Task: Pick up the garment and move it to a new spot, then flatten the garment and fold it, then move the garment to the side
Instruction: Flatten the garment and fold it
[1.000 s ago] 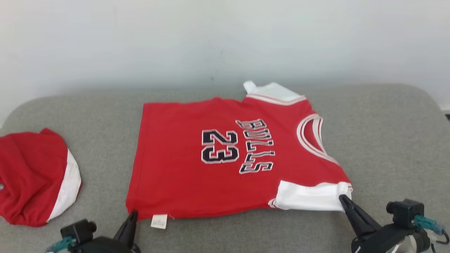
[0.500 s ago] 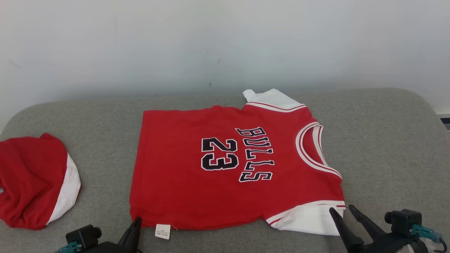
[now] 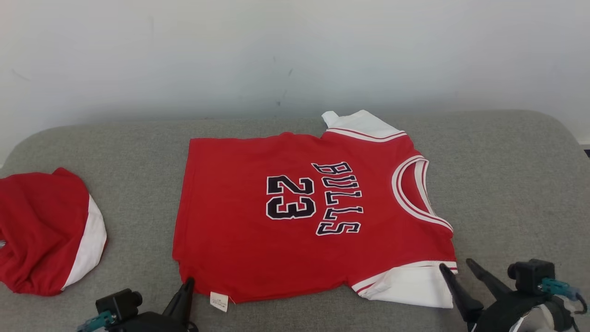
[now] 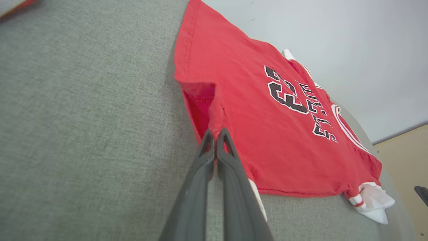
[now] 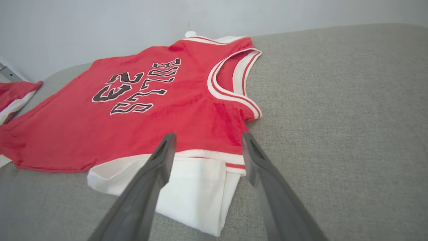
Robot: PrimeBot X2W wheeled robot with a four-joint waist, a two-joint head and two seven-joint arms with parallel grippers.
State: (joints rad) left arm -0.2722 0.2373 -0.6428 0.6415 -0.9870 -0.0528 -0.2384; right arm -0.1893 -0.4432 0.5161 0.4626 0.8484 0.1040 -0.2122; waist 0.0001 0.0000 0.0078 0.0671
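Now L gripper (image 4: 215, 132) pinches jersey (image 3: 276, 221), R gripper (image 5: 208, 136) open over sleeve (image 5: 197, 187).

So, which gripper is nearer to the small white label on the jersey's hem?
Left. The left gripper pinches the jersey hem right beside the label; the right gripper is open at the white sleeve, far away.

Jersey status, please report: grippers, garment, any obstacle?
Left gripper shut on jersey hem corner. Right gripper open at white sleeve. Jersey flat, unfolded. Other red garment lies apart, far left.
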